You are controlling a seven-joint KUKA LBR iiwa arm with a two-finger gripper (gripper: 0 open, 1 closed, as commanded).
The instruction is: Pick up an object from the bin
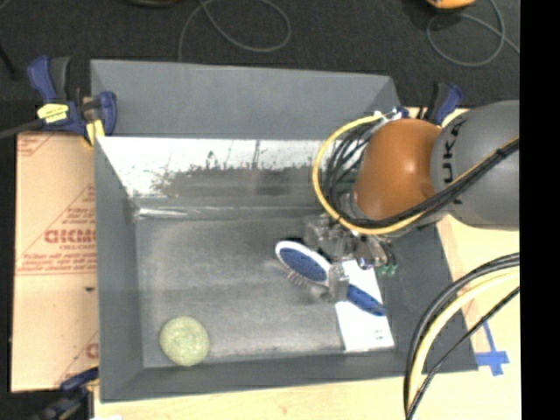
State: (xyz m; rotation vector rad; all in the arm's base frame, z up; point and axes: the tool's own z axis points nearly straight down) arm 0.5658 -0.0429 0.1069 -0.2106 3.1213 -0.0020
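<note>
My gripper (339, 254) is low in the right half of the bin, below the orange cover of the wrist. It hangs right over the neck of a blue and white brush (298, 262). The brush lies on the bin floor with its oval head pointing left and its blue handle running down to the right. The gripper's metal parts hide the middle of the brush. A flat white card (364, 326) lies under the handle's end, by the bin's right wall.
A pale green speckled ball (185, 340) rests in the near left corner of the bin. Between the ball and the brush is bare bin floor. The arm and its cables cover the bin's right rim.
</note>
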